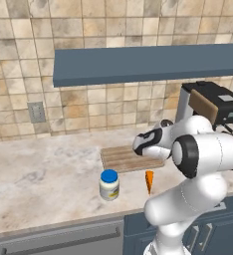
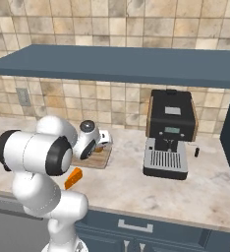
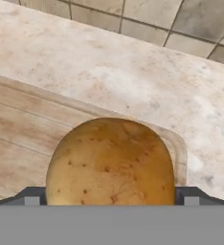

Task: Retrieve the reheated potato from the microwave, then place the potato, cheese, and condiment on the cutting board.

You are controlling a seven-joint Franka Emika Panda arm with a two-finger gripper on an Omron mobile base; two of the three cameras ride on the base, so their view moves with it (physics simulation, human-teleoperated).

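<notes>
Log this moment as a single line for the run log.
tool: shut on golden-brown oval potato | over light wooden cutting board | blue-lidded white jar, orange cheese wedge: on counter

The arm is built of glossy white, rounded segments like fat tubes, with broad black bands that ring only some joints. Its wrist ends in a white housing with a dark round face, and a small grey disc seems to sit on top, though it is too small to be sure. The finger tips are dark grey and blocky, each bearing a lighter grey square.
</notes>
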